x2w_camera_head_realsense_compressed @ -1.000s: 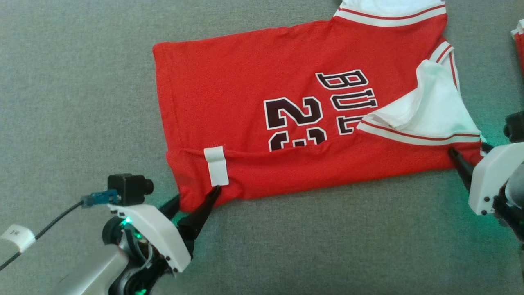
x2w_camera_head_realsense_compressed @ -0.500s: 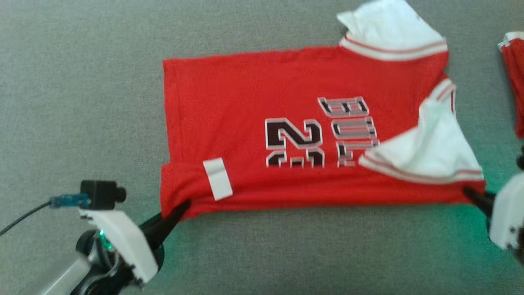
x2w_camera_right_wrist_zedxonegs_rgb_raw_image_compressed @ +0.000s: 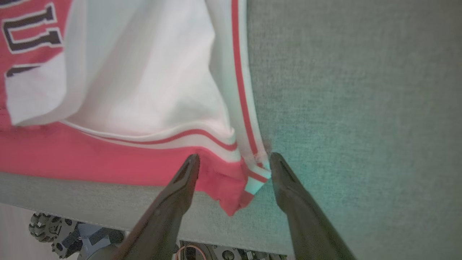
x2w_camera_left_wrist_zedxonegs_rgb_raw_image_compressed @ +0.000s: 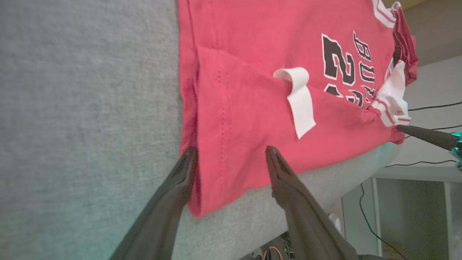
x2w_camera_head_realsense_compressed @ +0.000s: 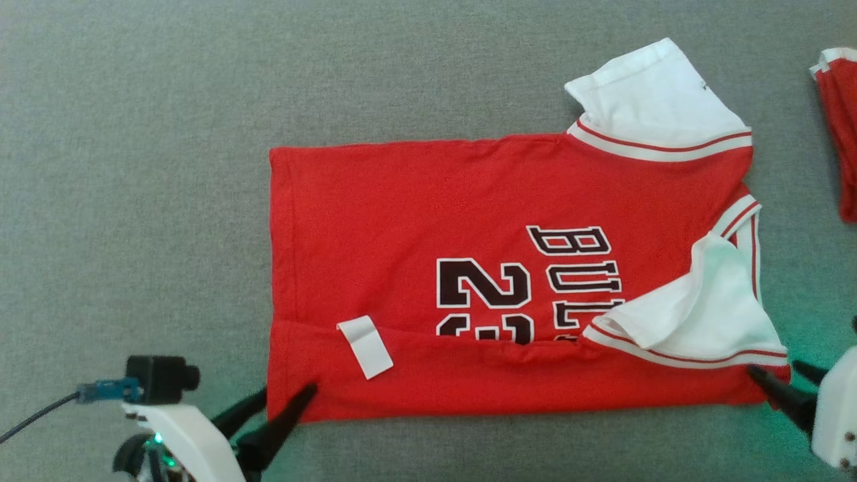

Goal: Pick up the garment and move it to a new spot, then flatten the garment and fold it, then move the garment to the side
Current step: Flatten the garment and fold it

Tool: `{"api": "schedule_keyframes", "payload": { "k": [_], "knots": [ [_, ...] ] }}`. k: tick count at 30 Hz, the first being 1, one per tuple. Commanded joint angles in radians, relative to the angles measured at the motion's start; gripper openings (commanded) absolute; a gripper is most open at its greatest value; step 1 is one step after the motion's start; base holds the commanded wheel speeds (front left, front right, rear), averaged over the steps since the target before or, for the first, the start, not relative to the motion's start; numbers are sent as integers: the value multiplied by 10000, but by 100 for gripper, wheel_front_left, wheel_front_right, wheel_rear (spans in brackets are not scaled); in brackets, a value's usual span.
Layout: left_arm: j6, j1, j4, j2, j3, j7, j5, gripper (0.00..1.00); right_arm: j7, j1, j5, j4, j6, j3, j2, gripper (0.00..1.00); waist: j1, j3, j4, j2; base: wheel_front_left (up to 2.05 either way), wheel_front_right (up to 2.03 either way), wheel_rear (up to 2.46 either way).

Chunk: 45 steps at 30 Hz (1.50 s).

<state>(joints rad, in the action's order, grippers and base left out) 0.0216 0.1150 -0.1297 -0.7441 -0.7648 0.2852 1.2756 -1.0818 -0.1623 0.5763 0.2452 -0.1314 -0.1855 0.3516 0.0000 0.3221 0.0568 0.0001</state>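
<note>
The left gripper (x2w_camera_head_realsense_compressed: pixel 288 391) is held open astride the near hem corner of the shirt (x2w_camera_head_realsense_compressed: pixel 415 221), and the right gripper (x2w_camera_head_realsense_compressed: pixel 773 369) is open astride its sleeve corner. With the shirt spread on the grey table (x2w_camera_head_realsense_compressed: pixel 134 201), both far corners are best pinched together and lifted evenly.

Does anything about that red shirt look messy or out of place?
Yes. The red jersey has its near edge folded up over the number, one white sleeve flops across the lettering, and a white label sticks out on the fold.
</note>
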Motion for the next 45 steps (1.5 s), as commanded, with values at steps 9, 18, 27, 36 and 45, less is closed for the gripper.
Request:
{"api": "schedule_keyframes", "payload": {
  "k": [9, 18, 27, 36, 45],
  "knots": [
    [944, 1311, -251, -986, 1555, -886, -953, 100, 571, 2630, 200, 1456, 7, -476, 705, 100, 0, 451, 155, -1, 0, 0, 0],
    [1111, 5066, 2330, 1487, 563, -422, -2634, 100, 1310, 7053, -2136, -1635, 7, 1200, 423, 100, 0, 1754, 1056, -1, 0, 0, 0],
    [249, 6449, 4347, 2886, -110, -428, -3018, 100, 2586, 9050, -3520, -5041, 7, 1670, 501, 100, 0, 2164, 1742, -1, 0, 0, 0],
    [-295, 7057, 5199, 3406, -279, -357, -2947, 100, 2576, 9502, -3390, -6062, 7, 2053, 472, 100, 0, 2286, 1624, -1, 0, 0, 0],
    [-624, 7274, 5471, 3617, -413, -118, -2789, 100, 2708, 9604, -3130, -6167, 7, 2351, 531, 100, 0, 2295, 1430, -1, 0, 0, 0]
  ]
}}
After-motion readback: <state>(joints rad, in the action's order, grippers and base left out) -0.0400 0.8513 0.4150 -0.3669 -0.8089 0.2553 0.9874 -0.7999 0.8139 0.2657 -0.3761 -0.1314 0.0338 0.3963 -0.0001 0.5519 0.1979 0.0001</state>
